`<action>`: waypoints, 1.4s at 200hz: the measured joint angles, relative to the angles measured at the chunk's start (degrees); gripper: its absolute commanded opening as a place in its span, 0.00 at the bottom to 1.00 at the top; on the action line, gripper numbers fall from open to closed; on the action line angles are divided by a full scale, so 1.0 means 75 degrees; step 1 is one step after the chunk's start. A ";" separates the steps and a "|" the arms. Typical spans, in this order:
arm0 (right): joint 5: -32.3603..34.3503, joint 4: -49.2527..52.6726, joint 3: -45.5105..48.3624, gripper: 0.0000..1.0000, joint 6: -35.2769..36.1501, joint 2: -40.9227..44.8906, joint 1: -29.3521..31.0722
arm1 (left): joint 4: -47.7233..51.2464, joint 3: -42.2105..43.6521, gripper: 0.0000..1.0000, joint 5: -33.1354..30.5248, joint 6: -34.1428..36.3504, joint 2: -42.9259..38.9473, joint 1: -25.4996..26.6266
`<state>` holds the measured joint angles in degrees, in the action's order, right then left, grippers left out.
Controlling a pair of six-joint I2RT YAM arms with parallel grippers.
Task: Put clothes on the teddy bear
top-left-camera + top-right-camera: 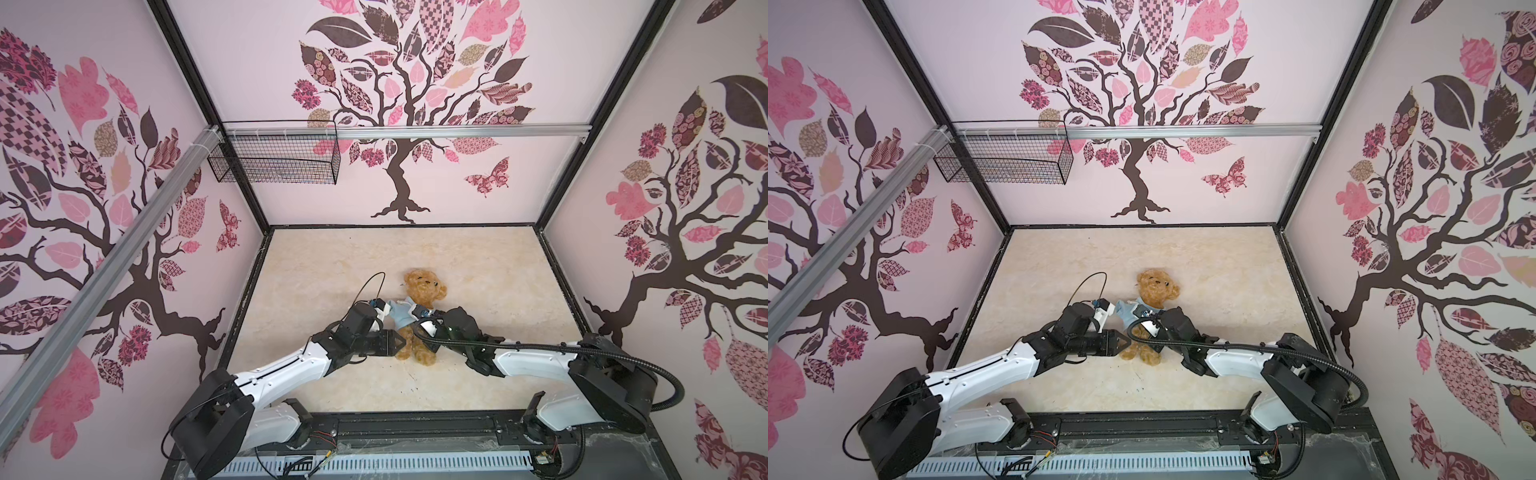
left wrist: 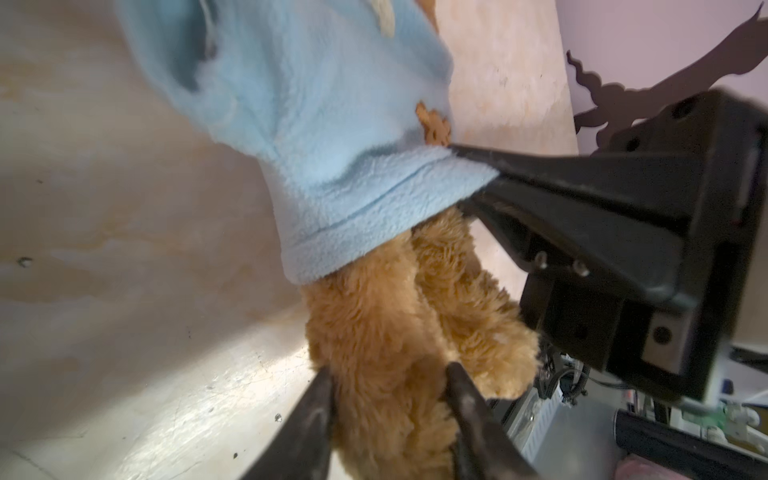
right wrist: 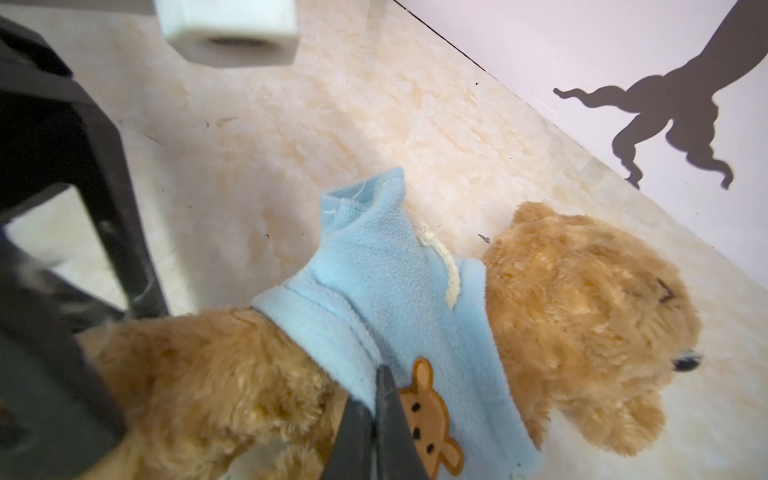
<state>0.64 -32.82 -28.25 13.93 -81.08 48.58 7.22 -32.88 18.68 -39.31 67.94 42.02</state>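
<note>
The cream table (image 1: pixel 490 266) is bearing the bear (image 1: pixel 424 287), which is lying face up near its middle, head pointing away from the arms. The light-blue shirt (image 1: pixel 400 318) is sitting around the bear's torso, its hem at the waist and one sleeve poking out at the bear's side. At the bear's legs, the left gripper (image 2: pixel 390 369) is standing with jaws spread, one to each side of a furry leg. At the bear's waist, the right gripper (image 3: pixel 380 376) is pinching the shirt's hem, jaws pressed together.
</note>
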 measured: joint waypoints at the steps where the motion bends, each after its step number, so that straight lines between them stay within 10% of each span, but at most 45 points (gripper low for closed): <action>1: -0.0012 -0.0003 0.0015 0.00 -0.0041 0.0017 0.0000 | 0.0009 0.0000 0.60 -0.0015 0.0026 -0.0020 0.0000; 44: -0.0458 -0.0073 0.0265 0.00 -0.1475 0.0408 0.0000 | 0.0344 -0.0058 0.83 -0.0781 0.0414 -0.0825 -0.0003; 124: -0.0816 -0.0289 0.0562 0.00 -0.2888 0.0446 0.0000 | 0.0828 -0.0723 0.94 -0.0816 0.1131 0.0020 -0.0015; 280: -0.1923 0.0478 -0.0099 0.00 -0.3378 0.0577 -0.0408 | -0.0061 -0.0711 0.95 -0.0892 0.1230 0.1014 -0.0052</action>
<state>-13.78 -29.23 -28.99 -11.40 -76.75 45.52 6.76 -38.22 11.99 -30.09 75.55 41.63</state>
